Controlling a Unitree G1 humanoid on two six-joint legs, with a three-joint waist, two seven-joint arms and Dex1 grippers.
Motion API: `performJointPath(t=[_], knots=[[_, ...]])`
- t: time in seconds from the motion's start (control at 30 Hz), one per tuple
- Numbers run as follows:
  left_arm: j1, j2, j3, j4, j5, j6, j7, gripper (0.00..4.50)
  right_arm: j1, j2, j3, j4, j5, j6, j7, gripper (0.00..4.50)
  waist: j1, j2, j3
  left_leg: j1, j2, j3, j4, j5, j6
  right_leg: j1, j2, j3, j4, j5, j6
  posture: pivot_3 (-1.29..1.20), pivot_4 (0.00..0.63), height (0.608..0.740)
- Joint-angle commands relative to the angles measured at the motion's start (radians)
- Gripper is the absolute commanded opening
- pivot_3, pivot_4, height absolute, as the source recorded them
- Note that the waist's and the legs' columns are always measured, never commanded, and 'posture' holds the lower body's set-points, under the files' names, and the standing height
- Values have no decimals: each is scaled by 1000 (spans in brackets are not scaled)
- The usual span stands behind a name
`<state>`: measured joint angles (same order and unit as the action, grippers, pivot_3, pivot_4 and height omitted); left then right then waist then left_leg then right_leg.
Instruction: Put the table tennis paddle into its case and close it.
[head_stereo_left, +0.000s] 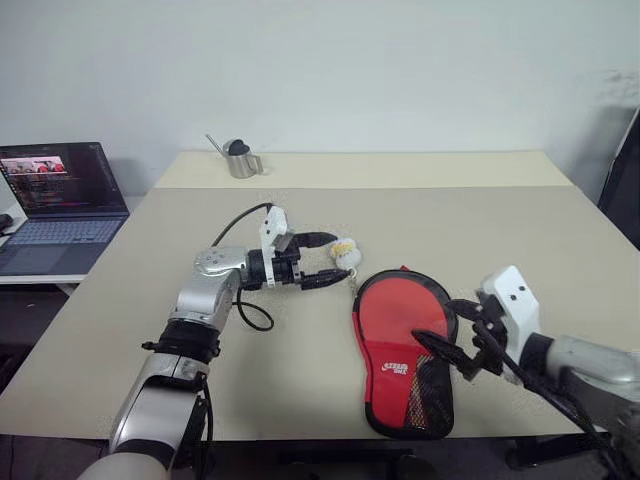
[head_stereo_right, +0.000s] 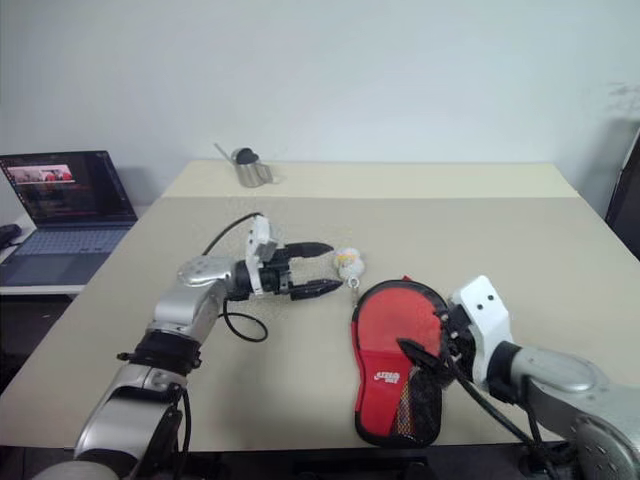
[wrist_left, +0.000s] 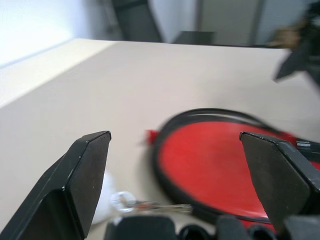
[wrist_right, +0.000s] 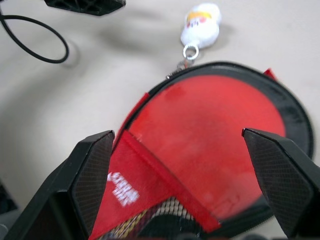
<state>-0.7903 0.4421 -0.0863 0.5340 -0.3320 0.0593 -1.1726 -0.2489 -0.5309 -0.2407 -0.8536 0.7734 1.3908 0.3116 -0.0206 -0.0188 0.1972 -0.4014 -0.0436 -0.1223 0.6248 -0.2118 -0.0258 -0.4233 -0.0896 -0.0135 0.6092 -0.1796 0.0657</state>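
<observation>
**Mara:** Plain white wall at the back, a laptop (head_stereo_left: 60, 205) off to the left on a side desk, a small metal cup (head_stereo_left: 240, 160) at the far edge of the beige worktop (head_stereo_left: 450, 220). What worries you?

**Jon:** Look at the case (head_stereo_left: 405, 355). It lies flat near the front edge, round end away from the robot, mesh pocket toward it. Its zip looks closed around the round end, with a small white charm (head_stereo_left: 345, 252) on the pull lying just beside that end.

**Mara:** And the table tennis paddle?

**Jon:** I can't make it out separately. The round red face in the wrist views could be fabric or rubber; I can't tell, so I judge it may already be inside.

**Mara:** Both hands are free?

**Jon:** Yes. The left gripper (head_stereo_left: 330, 260) hovers level just beside the charm, its fingers (wrist_left: 85, 175) spread wide with nothing between them. The right gripper (head_stereo_left: 455, 340) hangs over the case's mesh end, fingers (wrist_right: 92, 170) also spread, pinching nothing.

**Mara:** So the risks?

**Jon:** If the zip isn't fully run, the left hand must catch that small, loose charm; it could roll or slip out. Pulling with nothing pinning the case would drag the whole pouch. And it sits close to the front edge, so a nudge from the right hand might push it off.
</observation>
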Motion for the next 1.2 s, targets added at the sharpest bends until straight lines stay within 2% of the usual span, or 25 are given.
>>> performJointPath(t=[0.03,0.17,0.37,0.67,0.97,1.2], knots=[[-33,-7,37,23,37,-62,62,4500,-33,-20,120,87,-108,-141,-12,4492,0,0,0,0,0,0,0,0,0,0,0,0,0,0,0,0,150,740],[-37,-19,24,57,86,-96,104,4500,-43,-4,229,202,-222,-259,-37,4492,0,0,0,0,0,0,0,0,0,0,0,0,0,0,0,0,150,740],[-98,-102,6,165,148,-134,177,4500,-38,56,283,297,-305,-365,-55,4492,5,-1,0,0,0,0,1,0,0,0,1,0,0,3,5,0,150,740],[-189,-188,39,351,187,-74,312,4500,-5,136,319,317,-361,-402,-82,4492,2,-1,0,0,0,-1,1,0,0,0,2,0,1,3,6,0,150,740],[-304,-263,8,574,307,-168,525,4500,-4,167,337,326,-394,-406,-76,4492,0,-1,0,0,0,-1,1,0,0,1,2,0,1,4,7,0,150,740],[-362,-347,1,701,367,-164,612,4500,-18,195,351,340,-415,-416,-71,4492,-3,-1,0,0,0,-1,1,0,0,1,2,0,1,4,7,0,150,740]])
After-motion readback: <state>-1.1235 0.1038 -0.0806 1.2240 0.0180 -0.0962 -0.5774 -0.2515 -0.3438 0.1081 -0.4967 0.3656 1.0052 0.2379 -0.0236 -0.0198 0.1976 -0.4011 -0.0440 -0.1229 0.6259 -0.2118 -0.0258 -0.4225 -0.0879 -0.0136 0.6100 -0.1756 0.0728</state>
